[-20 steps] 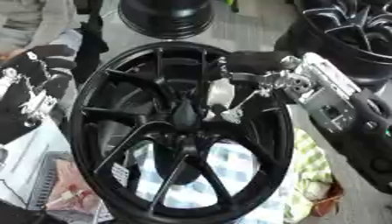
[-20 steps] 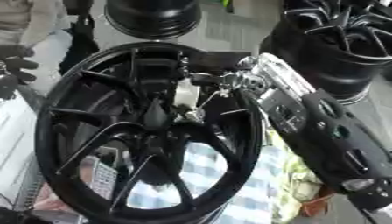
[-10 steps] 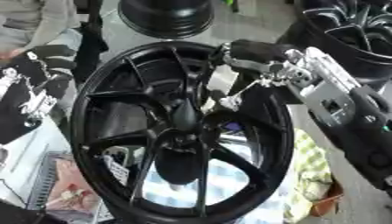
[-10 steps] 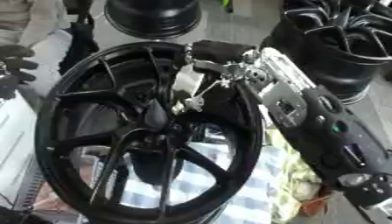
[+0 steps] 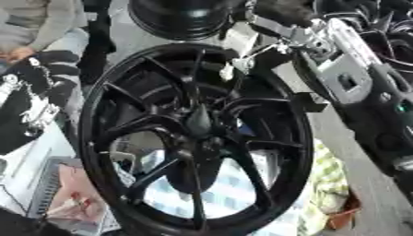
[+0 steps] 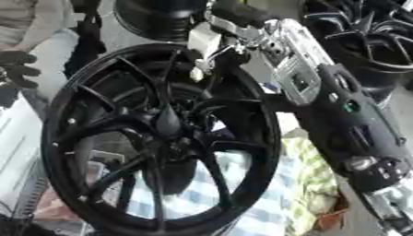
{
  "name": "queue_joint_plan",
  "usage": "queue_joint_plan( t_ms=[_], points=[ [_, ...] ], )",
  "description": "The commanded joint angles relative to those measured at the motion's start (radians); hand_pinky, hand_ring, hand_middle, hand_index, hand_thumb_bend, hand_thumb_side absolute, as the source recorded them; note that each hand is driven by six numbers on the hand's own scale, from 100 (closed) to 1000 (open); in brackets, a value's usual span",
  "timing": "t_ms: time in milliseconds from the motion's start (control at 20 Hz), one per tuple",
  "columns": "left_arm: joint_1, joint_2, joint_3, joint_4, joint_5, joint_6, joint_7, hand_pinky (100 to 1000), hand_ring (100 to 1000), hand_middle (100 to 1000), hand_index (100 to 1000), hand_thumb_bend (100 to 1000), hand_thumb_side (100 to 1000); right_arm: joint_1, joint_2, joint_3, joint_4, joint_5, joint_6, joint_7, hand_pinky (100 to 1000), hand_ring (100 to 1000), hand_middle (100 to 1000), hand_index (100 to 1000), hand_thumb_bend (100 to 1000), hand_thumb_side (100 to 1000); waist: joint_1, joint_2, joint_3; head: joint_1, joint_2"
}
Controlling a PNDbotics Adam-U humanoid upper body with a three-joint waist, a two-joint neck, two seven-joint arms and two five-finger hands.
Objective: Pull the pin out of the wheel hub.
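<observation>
Left hand (image 5: 32, 108) idle at nine o'clock, fingers relaxed, holding nothing. Black wheel hub (image 5: 197, 138) at centre, spokes meeting at a dark cone. Small pale pin (image 5: 227, 72) at about one o'clock over the hub's upper rim, pinched in the curled fingers of the right hand (image 5: 266, 39), arm entering from two o'clock.

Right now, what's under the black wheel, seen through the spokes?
Through the spokes of the black wheel shows a blue-and-white checked cloth. At lower left a flat grey thing with a pink patch runs under the rim. Spokes and hub cover the rest.
</observation>
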Motion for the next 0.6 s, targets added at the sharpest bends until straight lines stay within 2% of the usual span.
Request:
queue_joint_plan(
  t_ms=[50,350,600],
  points=[
    [-0.010,0.024,0.002,-0.011,0.006,0.002,-0.002,721,776,785,865,353,687,-0.033,-0.014,-0.041,0.013,0.012,0.013,-0.037,336,373,484,688,100,100,0.007,-0.019,0.001,-0.006,0.005],
    [-0.002,0.024,0.006,-0.011,0.012,0.007,0.002,720,776,785,865,353,686,-0.020,-0.052,-0.074,-0.003,-0.014,0.034,-0.090,338,375,481,686,100,100,0.004,-0.033,-0.004,-0.001,0.005],
    [0.006,0.024,0.013,-0.011,0.014,0.008,0.009,721,776,786,865,353,685,0.030,-0.118,-0.110,-0.037,-0.053,0.063,-0.141,339,375,478,683,100,100,0.006,-0.038,-0.015,0.004,0.005]
  ],
)
